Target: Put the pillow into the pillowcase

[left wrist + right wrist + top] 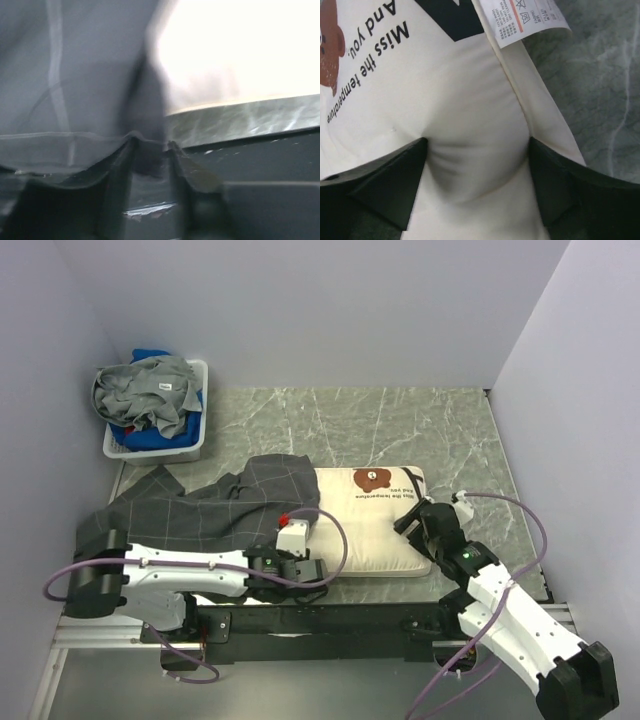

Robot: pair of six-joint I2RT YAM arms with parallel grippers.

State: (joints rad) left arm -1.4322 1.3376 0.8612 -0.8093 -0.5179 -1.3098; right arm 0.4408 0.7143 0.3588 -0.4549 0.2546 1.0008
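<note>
— Progress with the stuffing, as you read it?

— Early, I judge. The soft cream-white rectangular pillow with the brown bear face (372, 530) lies mid-desk, nearly all of it bare. Only its left end meets the mouth of the dark charcoal-grey windowpane-check fabric pillowcase (215, 508), which sprawls rumpled to the left. Whether that end is inside yet, I cannot tell. Almost the whole insertion is left to do.

— And the arms?

— The left arm lies low along the near edge of the green marbled desk (420, 420). Its left pincer (150, 146) is closing on a fold of the case's hem, beside the pillow's near left corner. The right arm reaches in from the near right. Its right pincer (476, 155) grasps the pillow's right end near the white sewn-in care label (530, 20), with stuffing bulging between the fingers.

— Next?

— Probably hold the mouth and feed the pillow leftward.
</note>
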